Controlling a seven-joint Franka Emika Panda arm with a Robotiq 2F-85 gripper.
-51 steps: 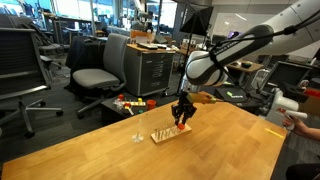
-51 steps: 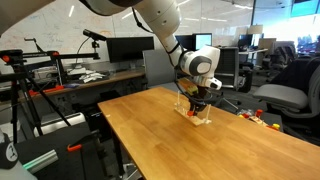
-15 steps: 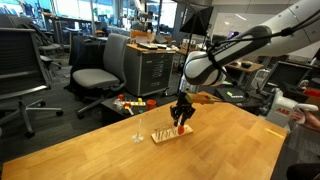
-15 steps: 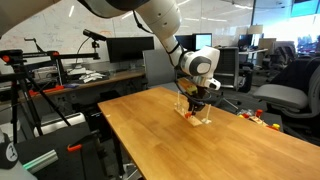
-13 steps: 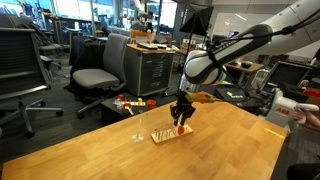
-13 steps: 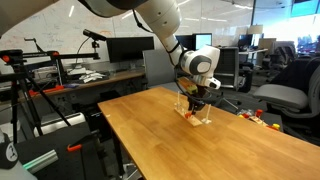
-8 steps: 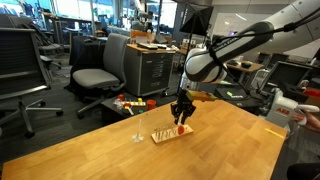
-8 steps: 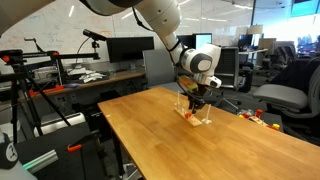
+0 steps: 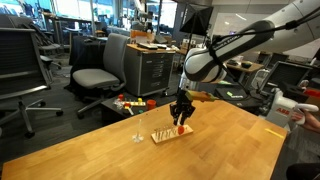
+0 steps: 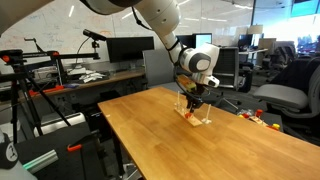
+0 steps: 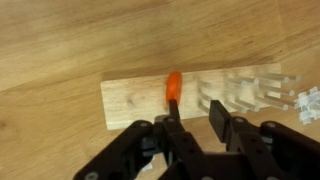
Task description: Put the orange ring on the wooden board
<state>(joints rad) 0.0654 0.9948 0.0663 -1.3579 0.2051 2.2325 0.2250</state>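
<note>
The wooden board is a pale slab with thin upright pegs at its right end. It lies on the table under my gripper and shows in both exterior views. The orange ring stands on edge at the tip of one finger, over the board's bare middle. The jaws are drawn in with a narrow gap, and the ring stays at that fingertip. In both exterior views the gripper hangs just above the board. The ring is small but visible there.
A thin whitish peg stand stands on the table just beside the board. Red and yellow toys lie past the table's far edge. Office chairs and desks surround the table.
The gripper has lifted very slightly above the board. The jaws keep the same width and the ring stays at the fingertip.
</note>
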